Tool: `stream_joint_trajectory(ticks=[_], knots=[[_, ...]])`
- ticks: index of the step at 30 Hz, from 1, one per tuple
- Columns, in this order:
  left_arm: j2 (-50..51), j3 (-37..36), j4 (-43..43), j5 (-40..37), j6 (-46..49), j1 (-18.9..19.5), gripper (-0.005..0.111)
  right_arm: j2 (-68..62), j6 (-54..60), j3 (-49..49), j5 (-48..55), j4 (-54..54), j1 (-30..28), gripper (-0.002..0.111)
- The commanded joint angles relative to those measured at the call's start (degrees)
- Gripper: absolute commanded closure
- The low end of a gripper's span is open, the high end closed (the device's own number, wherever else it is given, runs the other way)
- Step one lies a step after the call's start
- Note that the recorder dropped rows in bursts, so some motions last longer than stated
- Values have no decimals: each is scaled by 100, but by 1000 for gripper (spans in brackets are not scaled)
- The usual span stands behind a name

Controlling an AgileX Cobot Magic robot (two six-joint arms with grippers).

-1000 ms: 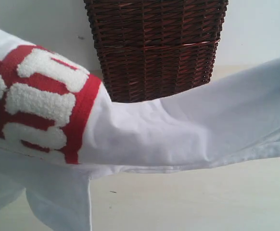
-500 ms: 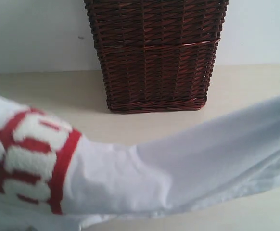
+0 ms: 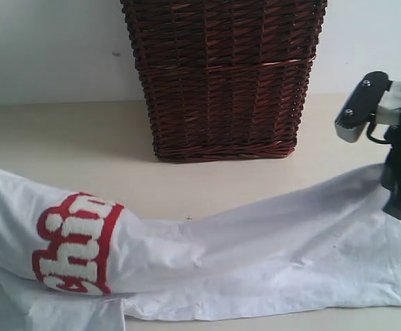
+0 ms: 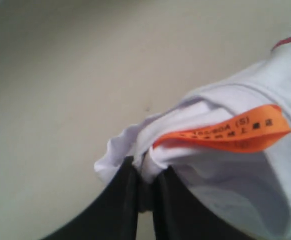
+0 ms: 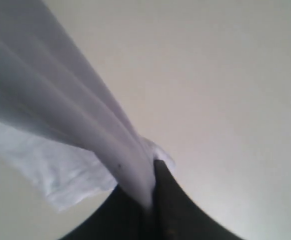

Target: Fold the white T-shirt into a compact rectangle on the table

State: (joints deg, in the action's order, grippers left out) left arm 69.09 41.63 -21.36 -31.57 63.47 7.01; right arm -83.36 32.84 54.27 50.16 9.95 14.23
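Exterior view, nearest me: the white T-shirt (image 3: 255, 255) lies stretched in a long band across the table (image 3: 63, 138), its red-edged lettering (image 3: 76, 243) toward the left. At its right end the right gripper (image 3: 397, 204) pinches the cloth, jaws narrow. The left wrist view shows the left gripper (image 4: 144, 192) clamped on bunched fabric beside 1 orange tag (image 4: 225, 132). Farther back stands a dark wicker basket (image 3: 221, 83).

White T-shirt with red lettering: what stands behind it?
A dark brown wicker basket on the pale beige table. The tabletop under the white T-shirt is covered.
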Motion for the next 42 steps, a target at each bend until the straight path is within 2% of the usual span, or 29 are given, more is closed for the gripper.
stream_joint_trajectory(ticks=[1,4,7,10,12,16,19,21,22,24,26,28,30,31,32,33,34,35,36,39,42], knots=[[854,-14,-4,1646,248,-27,107,-761,-1189,-16,-1957,1113,-32,107],[1437,-14,-4,2701,236,-27,98,-1230,-2437,-16,-2963,2263,-32,94],[1930,-14,-4,3618,236,-16,73,-1554,-3443,24,-3595,3460,-36,71],[2216,-14,-89,4499,209,-16,50,-1768,-4941,253,-3585,4534,-94,55],[2289,-14,-175,4850,209,-16,44,-1846,-5812,421,-3315,5028,-110,53],[2255,-14,-363,4993,122,-33,45,-1857,-7025,682,-2691,5278,-133,55],[2087,-14,-481,4585,-589,-119,51,-1857,-7172,744,-2473,5038,-133,60],[1970,108,-481,3775,-1118,-203,60,-1857,-7119,744,-2422,4769,-133,66],[1957,241,-493,3247,-1387,-214,65,-1857,-7047,744,-2409,4620,-133,69],[1985,745,-506,1622,-2113,-225,72,-1857,-6886,744,-2364,4241,-133,76],[2059,1262,-529,112,-2462,-225,70,-1857,-6719,744,-2287,3870,-133,78],[2112,1549,-591,-1356,-2406,-249,65,-1845,-6347,744,-2256,3315,-133,78],[2096,1579,-615,-2331,-2083,-381,61,-1801,-5930,744,-2268,2792,-133,78],[2085,1504,-615,-2544,-2003,-473,61,-1747,-5757,744,-2285,2576,-122,78],[2000,1209,-583,-2676,-1898,-794,61,-1622,-5441,744,-2294,2146,-110,78],[1961,1027,-512,-2640,-1783,-960,61,-1518,-5276,744,-2308,1965,-96,78],[1881,659,-177,-2288,-1772,-1400,61,-1324,-5089,744,-2297,1721,-96,78],[1869,512,40,-2065,-1887,-1594,60,-1242,-5038,744,-2297,1608,-96,78],[1860,162,480,-1381,-2214,-1872,54,-1067,-5008,744,-2261,1539,-96,78],[1908,-325,719,-237,-2369,-2087,43,-834,-4934,744,-2071,1525,-96,78],[1911,-461,719,509,-2369,-2112,44,-755,-4893,744,-1989,1525,-96,78]])
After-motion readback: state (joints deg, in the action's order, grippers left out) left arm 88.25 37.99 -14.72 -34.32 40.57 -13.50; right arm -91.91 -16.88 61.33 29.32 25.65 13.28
